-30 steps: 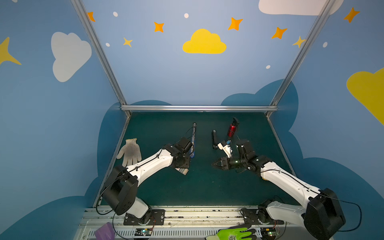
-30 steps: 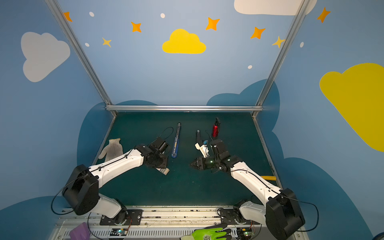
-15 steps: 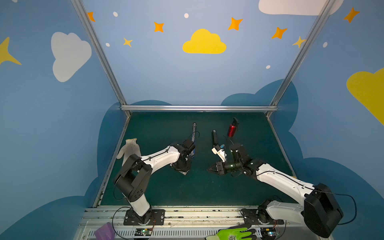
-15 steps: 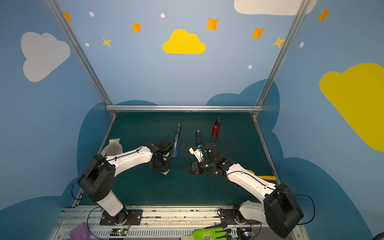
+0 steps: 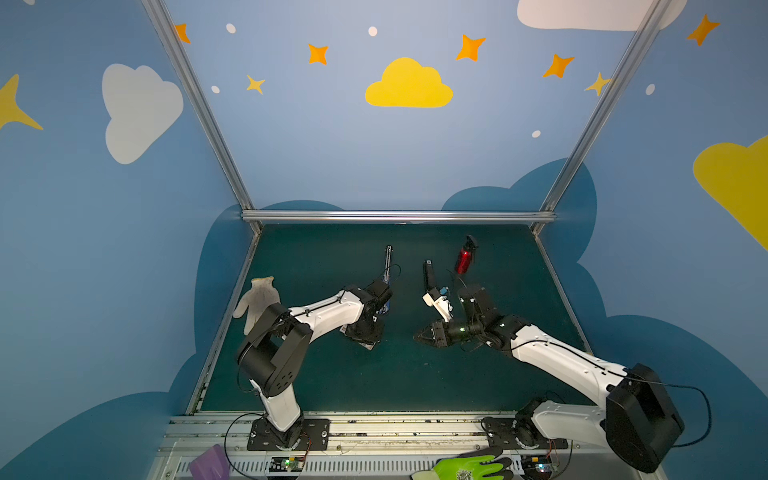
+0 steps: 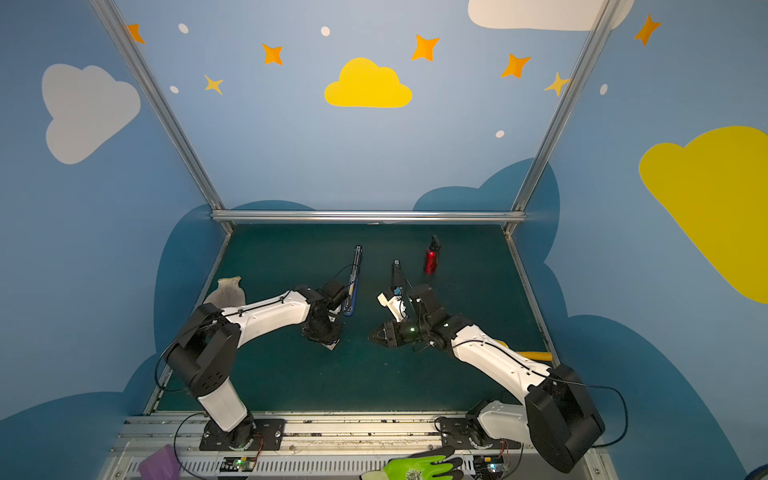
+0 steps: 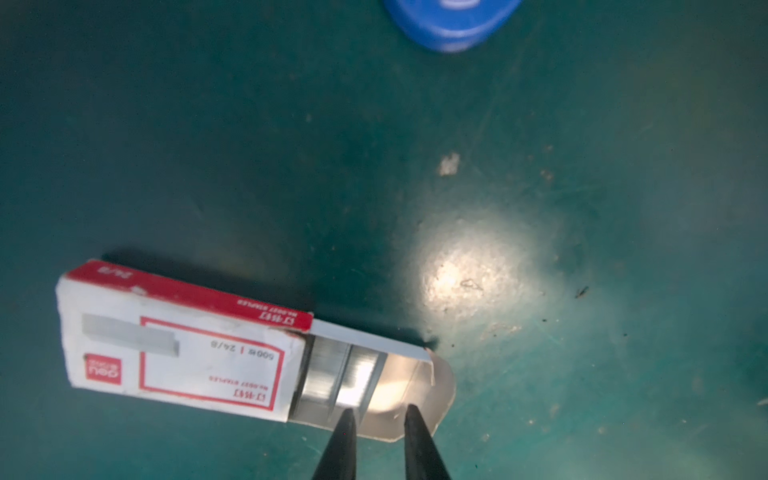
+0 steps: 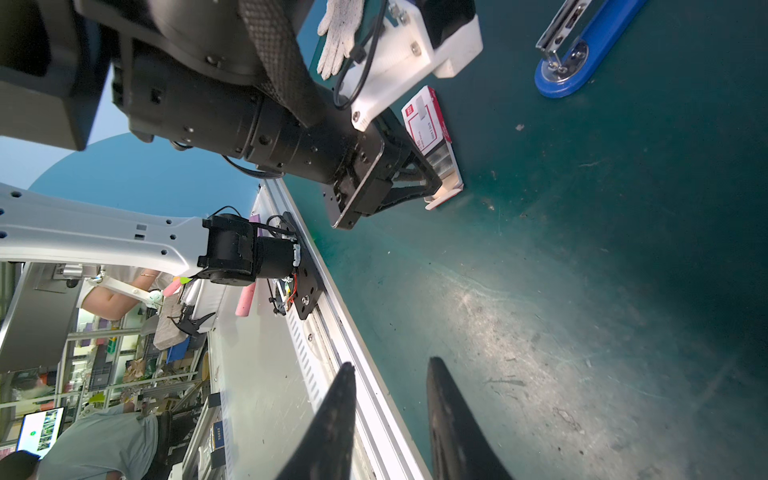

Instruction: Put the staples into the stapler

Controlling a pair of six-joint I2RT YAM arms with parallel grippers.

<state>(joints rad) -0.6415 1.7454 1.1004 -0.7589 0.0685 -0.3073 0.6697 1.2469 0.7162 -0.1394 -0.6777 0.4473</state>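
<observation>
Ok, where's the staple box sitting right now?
The staples box lies flat on the green mat, left of centre in both top views, under the left claw at its open tray end, with the blue stapler just beyond.

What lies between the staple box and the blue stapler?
Bare green mat alone separates the staple box and blue stapler, per the left wrist view.
</observation>
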